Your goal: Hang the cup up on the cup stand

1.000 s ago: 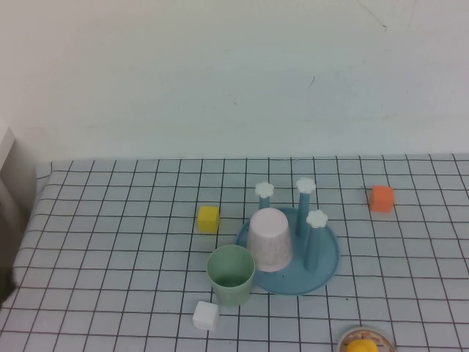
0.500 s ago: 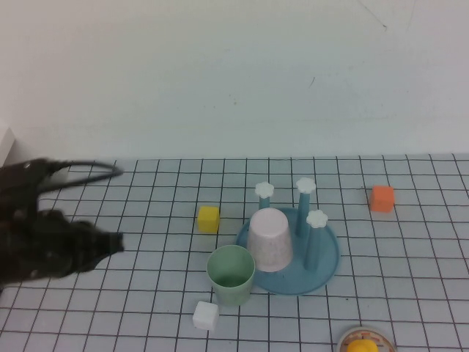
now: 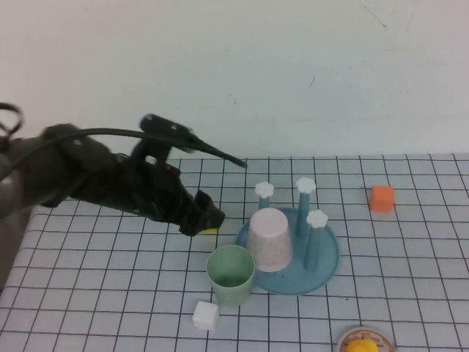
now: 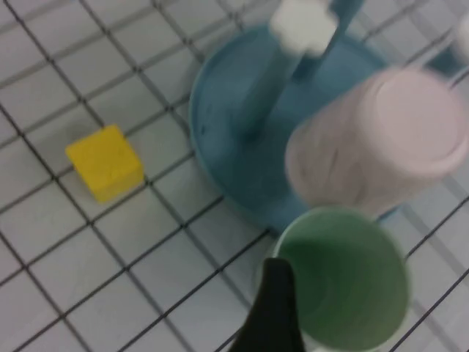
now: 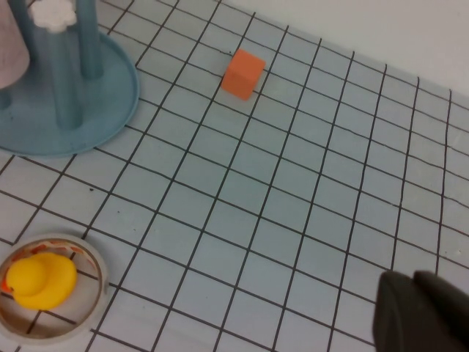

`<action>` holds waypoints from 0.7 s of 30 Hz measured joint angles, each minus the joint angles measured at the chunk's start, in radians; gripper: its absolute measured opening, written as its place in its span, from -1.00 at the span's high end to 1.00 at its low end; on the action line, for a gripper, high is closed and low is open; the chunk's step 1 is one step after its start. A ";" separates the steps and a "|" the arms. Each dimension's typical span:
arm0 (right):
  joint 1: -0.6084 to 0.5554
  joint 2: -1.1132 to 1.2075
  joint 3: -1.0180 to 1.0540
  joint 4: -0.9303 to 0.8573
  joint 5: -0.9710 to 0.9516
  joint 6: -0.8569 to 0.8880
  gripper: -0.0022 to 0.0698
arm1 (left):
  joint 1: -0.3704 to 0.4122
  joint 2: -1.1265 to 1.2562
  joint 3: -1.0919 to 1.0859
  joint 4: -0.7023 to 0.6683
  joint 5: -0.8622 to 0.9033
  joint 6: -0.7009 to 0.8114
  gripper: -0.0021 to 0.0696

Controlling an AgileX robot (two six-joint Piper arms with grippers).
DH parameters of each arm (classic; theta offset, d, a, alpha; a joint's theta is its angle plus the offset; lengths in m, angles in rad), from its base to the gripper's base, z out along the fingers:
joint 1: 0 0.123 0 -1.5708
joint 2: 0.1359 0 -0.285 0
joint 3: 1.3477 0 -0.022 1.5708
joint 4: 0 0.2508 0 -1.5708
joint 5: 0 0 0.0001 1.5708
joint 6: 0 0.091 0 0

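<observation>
The mint-green cup (image 3: 231, 273) stands upright, mouth up, on the checked cloth, touching the front left rim of the blue cup stand (image 3: 322, 264). The stand's pegs (image 3: 305, 185) have white flower caps. My left gripper (image 3: 207, 216) hovers above and left of the cup, behind it. In the left wrist view the cup (image 4: 344, 279) lies under the gripper, with one dark finger (image 4: 275, 312) at its rim and nothing held. The stand (image 4: 227, 147) shows there too. My right gripper (image 5: 421, 312) is shut and empty over bare cloth; it is outside the high view.
A pale pink cup (image 3: 270, 238) sits upside down on the stand. A yellow cube (image 4: 106, 163) lies left of the stand, an orange cube (image 3: 382, 198) at the far right, a white cube (image 3: 206, 315) in front of the cup, and a ringed yellow duck (image 3: 361, 345) at the front edge.
My left arm has swung in from the left edge and reached toward the mint cup. The yellow cube is now mostly hidden behind it. The cups and stand have not moved.
</observation>
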 joint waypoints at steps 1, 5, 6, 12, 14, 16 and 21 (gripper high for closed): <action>0.000 0.000 0.000 0.000 0.000 0.000 0.94 | -0.007 0.027 -0.019 0.065 0.005 -0.034 -0.58; 0.000 0.000 0.000 0.000 0.000 0.000 0.94 | -0.029 0.121 -0.083 0.281 0.034 -0.208 -0.63; 0.000 0.000 0.000 0.000 0.000 0.000 0.94 | -0.030 0.142 -0.094 0.317 0.039 -0.238 -0.64; 0.000 0.000 0.000 0.008 -0.006 0.000 0.94 | -0.030 0.244 -0.129 0.341 0.043 -0.285 -0.63; 0.000 0.000 0.000 0.009 -0.010 0.000 0.94 | -0.030 0.275 -0.131 0.314 0.041 -0.285 -0.59; 0.000 0.000 0.000 0.013 -0.012 -0.002 0.94 | -0.030 0.300 -0.131 0.269 0.041 -0.279 -0.51; 0.000 0.000 0.000 0.025 -0.012 -0.002 0.94 | -0.030 0.342 -0.131 0.165 0.038 -0.243 -0.13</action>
